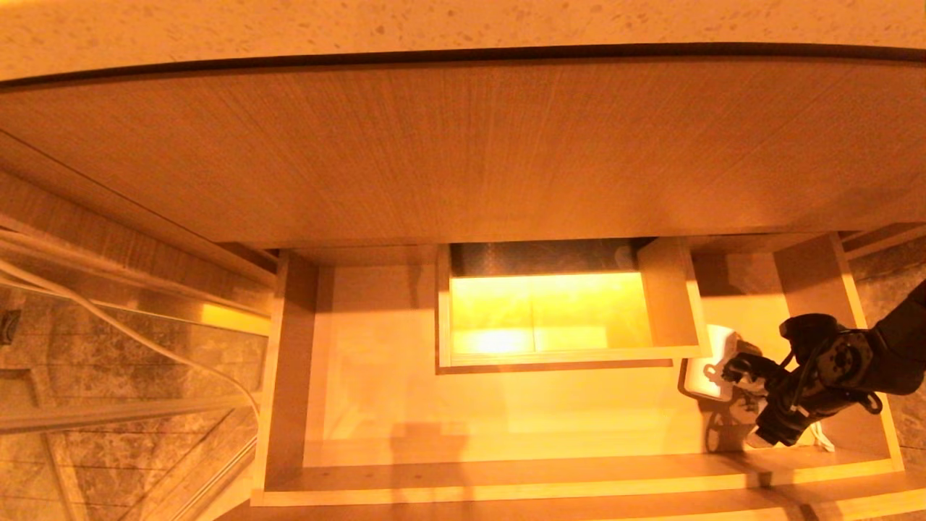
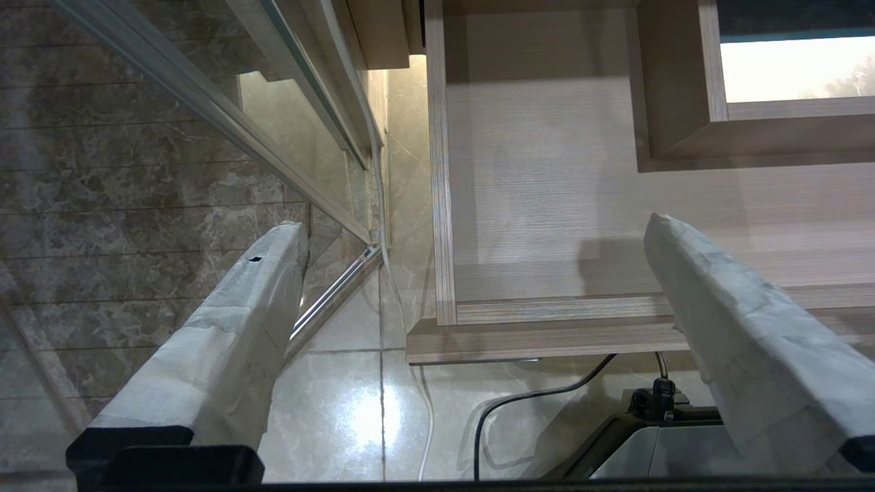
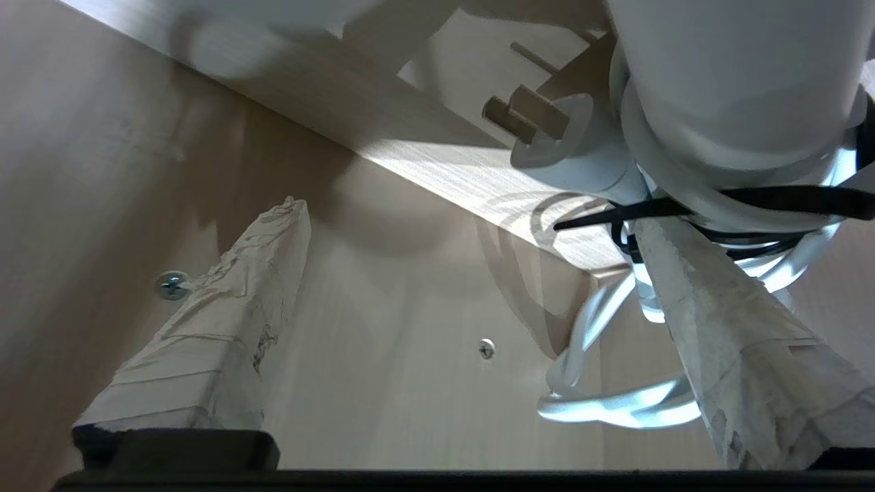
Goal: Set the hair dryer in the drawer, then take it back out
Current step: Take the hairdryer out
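Note:
The drawer [image 1: 506, 493] stands pulled out, its pale floor bare on the left and in the middle. The white hair dryer [image 1: 705, 367] lies in its right part, beside the boxed cut-out [image 1: 564, 311]. My right gripper [image 1: 745, 405] hangs over the dryer's near side, open. In the right wrist view the right gripper [image 3: 472, 215] shows the drawer's inner wall [image 3: 383, 383], the dryer's plug and a loop of its white cord between its fingers. The hair dryer's plug [image 3: 540, 116] and part of its tied cord [image 3: 615, 403] show on the inner side of the right finger [image 3: 724, 355]. The left gripper [image 2: 475, 222] is open and empty near the drawer's front left corner [image 2: 424, 342].
A taller wood-grain panel [image 1: 463, 159] and speckled countertop [image 1: 434, 22] rise behind the drawer. A glass screen [image 1: 108, 347] and a white cable [image 1: 145, 340] stand to the left. Below the drawer front are glossy floor tiles [image 2: 342, 410], a black cable [image 2: 519, 403] and my base [image 2: 683, 444].

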Robot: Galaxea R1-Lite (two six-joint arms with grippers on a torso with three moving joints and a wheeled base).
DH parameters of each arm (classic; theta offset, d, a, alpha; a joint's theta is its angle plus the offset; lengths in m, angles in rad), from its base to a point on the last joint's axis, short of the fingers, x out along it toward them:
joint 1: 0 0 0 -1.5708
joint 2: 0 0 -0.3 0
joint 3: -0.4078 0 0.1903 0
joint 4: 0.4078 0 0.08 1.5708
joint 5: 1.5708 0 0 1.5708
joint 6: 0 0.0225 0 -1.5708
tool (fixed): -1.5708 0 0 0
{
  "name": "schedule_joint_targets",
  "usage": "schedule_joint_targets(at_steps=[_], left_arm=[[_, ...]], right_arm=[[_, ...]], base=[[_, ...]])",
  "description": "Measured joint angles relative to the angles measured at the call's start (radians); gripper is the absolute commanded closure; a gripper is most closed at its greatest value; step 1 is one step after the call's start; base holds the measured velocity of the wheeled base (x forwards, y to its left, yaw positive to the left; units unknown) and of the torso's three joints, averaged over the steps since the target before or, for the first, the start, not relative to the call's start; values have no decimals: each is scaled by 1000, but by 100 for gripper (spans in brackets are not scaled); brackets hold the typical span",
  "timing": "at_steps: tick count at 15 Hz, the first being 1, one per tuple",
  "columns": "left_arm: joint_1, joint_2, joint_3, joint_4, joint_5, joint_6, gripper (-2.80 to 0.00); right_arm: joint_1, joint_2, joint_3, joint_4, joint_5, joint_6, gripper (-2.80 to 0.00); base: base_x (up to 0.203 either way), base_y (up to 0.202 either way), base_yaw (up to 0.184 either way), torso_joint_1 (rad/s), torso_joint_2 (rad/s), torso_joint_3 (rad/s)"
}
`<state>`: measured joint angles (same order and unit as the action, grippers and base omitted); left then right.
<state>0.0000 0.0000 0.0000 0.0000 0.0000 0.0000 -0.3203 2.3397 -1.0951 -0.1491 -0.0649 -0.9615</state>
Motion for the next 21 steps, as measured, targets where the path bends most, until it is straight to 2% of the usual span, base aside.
schedule_joint_targets(at_steps=[11, 16, 21], left_arm=[[0, 0, 0, 0, 0, 0, -280], [0, 0, 0, 0, 0, 0, -280], [0, 0, 0, 0, 0, 0, -280]], right_arm=[[0, -6, -48, -7, 1, -16, 0], [-12, -83, -68, 9, 0, -68, 0], [-16, -189, -58, 59, 1, -72, 0]], base=[[0, 0, 0, 0, 0, 0], [0, 0, 0, 0, 0, 0], [0, 0, 0, 0, 0, 0]])
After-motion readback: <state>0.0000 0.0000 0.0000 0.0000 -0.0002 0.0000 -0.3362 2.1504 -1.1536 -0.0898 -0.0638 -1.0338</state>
